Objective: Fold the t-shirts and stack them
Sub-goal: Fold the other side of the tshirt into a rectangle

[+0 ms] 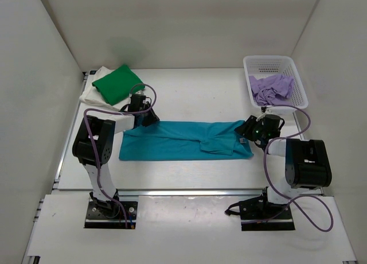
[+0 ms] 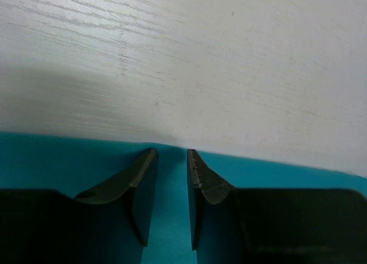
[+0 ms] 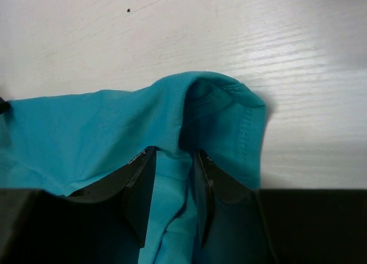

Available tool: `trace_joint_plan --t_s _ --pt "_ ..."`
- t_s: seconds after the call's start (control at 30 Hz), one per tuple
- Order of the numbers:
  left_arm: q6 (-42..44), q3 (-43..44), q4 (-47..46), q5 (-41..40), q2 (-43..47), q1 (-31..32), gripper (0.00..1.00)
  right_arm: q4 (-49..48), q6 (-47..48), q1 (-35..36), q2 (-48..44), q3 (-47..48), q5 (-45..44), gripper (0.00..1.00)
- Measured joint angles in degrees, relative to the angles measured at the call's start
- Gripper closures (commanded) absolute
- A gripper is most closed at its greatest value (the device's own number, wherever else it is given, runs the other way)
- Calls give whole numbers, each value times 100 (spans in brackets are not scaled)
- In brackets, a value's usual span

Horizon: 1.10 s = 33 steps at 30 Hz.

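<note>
Left tool (image 2: 171,155), slightly parted, and right tool (image 3: 175,156), grip unclear, touch the long folded teal t-shirt (image 1: 178,139).

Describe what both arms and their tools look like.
Both the left arm and right arm have white links, chunky black joints and black base plates. A purple cable loops along each. The left tool and right tool end in two dark wedge-shaped fingers.

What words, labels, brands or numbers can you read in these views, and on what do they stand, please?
None: no text can be read in any view.
The teal t-shirt, the green t-shirt and the basket show no legible print.
</note>
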<state>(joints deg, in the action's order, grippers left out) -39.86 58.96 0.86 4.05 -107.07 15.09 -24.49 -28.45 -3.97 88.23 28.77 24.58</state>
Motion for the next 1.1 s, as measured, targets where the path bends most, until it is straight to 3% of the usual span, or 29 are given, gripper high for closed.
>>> trace_joint_plan --t_s 0.13,0.2,0.3,0.7,0.8,0.97,1.1 --pt "22 0 0 -2 0 0 62 -262 -39 -31 317 83 302 72" --pt "39 0 2 0 0 0 62 -363 -96 -55 426 85 411 87" --pt "44 0 0 0 0 -2 62 -476 -181 -66 428 83 470 100" --pt "57 -7 13 0 0 -337 64 101 -240 -271 -450 -146 31 100" --pt "55 -11 11 4 0 -363 63 247 -260 -289 -256 -142 24 94" --pt "81 -11 9 0 2 -365 63 337 -354 -297 83 22 66 68" --pt "87 -13 22 -13 15 -380 64 546 -278 -227 -70 175 -105 63"
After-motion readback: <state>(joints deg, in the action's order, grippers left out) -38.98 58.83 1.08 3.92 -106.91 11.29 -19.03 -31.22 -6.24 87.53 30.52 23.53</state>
